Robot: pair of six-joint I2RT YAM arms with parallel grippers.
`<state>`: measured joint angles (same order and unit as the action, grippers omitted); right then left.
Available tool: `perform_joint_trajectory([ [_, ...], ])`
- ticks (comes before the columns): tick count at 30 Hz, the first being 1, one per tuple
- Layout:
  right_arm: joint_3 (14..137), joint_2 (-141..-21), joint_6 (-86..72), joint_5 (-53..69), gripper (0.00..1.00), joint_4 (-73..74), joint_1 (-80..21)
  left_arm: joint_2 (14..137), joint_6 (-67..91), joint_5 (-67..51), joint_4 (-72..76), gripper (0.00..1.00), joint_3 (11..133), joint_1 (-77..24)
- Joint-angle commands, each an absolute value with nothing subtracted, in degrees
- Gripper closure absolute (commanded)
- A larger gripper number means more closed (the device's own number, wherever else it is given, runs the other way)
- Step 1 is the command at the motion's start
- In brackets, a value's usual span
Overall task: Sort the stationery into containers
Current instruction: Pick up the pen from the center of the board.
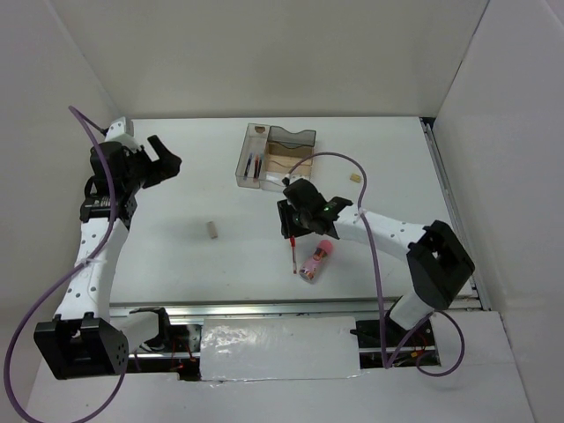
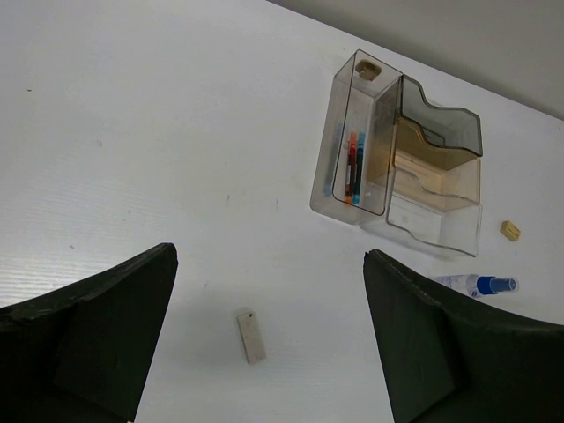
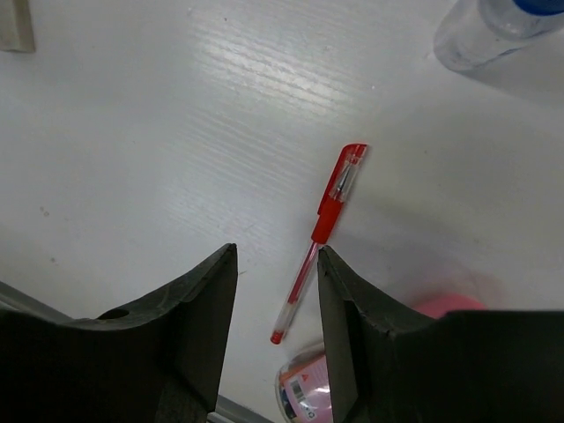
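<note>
White table (image 1: 185, 189); plain white walls (image 1: 264, 53) enclose it.

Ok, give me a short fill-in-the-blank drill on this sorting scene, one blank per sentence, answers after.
1. The red pen lies on the ____, beside the pink tube.
2. The pens already in the organizer tray sit in its long ____ compartment.
3. The left gripper is ____ and holds nothing.
4. The clear bottle has a ____ cap.
Missing words: table; narrow; open; blue.

Top overhead, far; wrists downward (right close, shares red pen (image 3: 330, 216)).
</note>
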<state>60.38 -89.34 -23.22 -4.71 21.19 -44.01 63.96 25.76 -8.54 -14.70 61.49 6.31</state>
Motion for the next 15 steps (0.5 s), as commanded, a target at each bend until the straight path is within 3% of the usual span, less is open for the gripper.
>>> perform_joint_trajectory([
  [1, 61.53, -93.24, -28.45, -5.54, 0.51, 19.42, -44.3, 62.75, 25.84, -7.03, -13.98, 0.01, 61.0, 6.77],
  [15, 58.63, -99.49, -34.89, -4.66, 0.56, 21.71, -44.3, 63.98, 25.93, -7.56, -12.39, 0.01, 60.56, 7.82],
])
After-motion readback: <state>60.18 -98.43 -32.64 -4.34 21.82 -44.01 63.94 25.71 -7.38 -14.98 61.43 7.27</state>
